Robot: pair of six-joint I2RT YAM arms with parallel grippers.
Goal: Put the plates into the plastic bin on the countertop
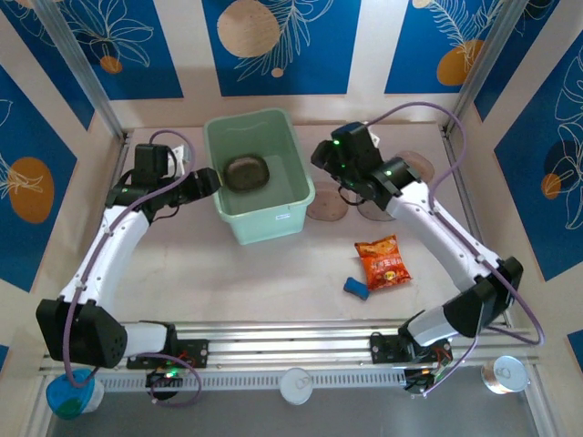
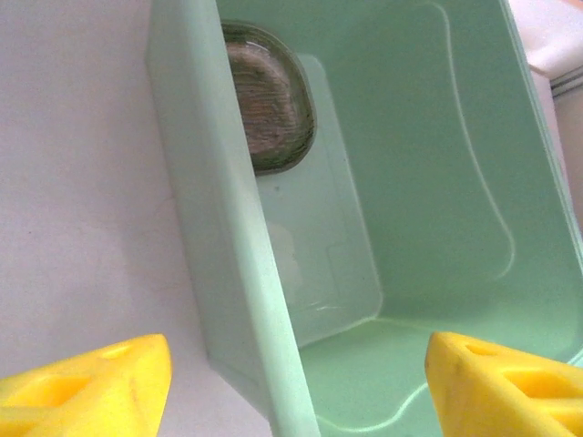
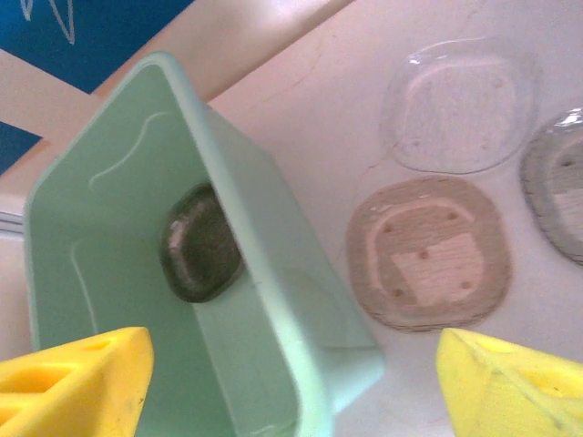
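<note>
The mint-green plastic bin (image 1: 273, 214) stands at the middle back of the countertop (image 1: 246, 273), with dark smoky plates (image 1: 247, 172) stacked inside. My left gripper (image 1: 211, 182) hangs open at the bin's left wall. In the left wrist view that wall's rim (image 2: 246, 273) runs between the yellow fingers (image 2: 91, 387), and the stacked plates (image 2: 269, 100) lie beyond. My right gripper (image 1: 325, 162) is open over the bin's right rim (image 3: 301, 337), holding nothing. Right of the bin on the counter lie a brown plate (image 3: 428, 253), a clear plate (image 3: 460, 105) and a grey plate (image 3: 560, 182).
An orange-red snack packet (image 1: 383, 261) and a small blue object (image 1: 356, 289) lie in front of the loose plates. A blue cup (image 1: 68, 396), a white cup (image 1: 296, 385) and a can (image 1: 506, 373) sit beyond the near rail. Cream walls border the counter.
</note>
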